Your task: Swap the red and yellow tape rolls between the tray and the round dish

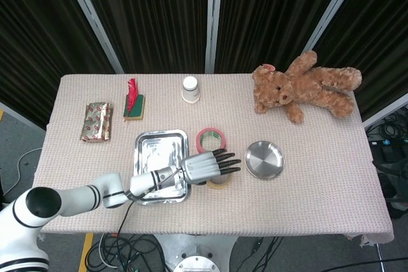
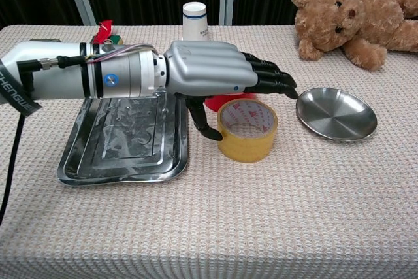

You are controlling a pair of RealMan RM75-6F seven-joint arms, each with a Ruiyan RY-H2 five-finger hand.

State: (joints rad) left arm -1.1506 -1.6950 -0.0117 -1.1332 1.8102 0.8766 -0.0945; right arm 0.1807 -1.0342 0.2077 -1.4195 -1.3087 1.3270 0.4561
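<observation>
My left hand [image 1: 204,167] reaches out flat over the yellow tape roll [image 1: 221,184], fingers stretched toward the round steel dish [image 1: 264,159]. In the chest view the left hand [image 2: 209,73] hovers just above the yellow tape roll [image 2: 248,130], thumb hanging down beside the roll's left wall; it holds nothing. The red tape roll [image 1: 210,139] lies on the cloth behind it, and the red tape roll [image 2: 221,102] is mostly hidden by the hand. The steel tray [image 1: 159,157] and the dish [image 2: 336,114] both hold nothing. My right hand is out of sight.
A teddy bear [image 1: 306,90] lies at the back right. A white paper cup [image 1: 190,89] stands at the back centre. A gold-wrapped packet [image 1: 97,121] and a red-and-green item [image 1: 133,103] sit at the back left.
</observation>
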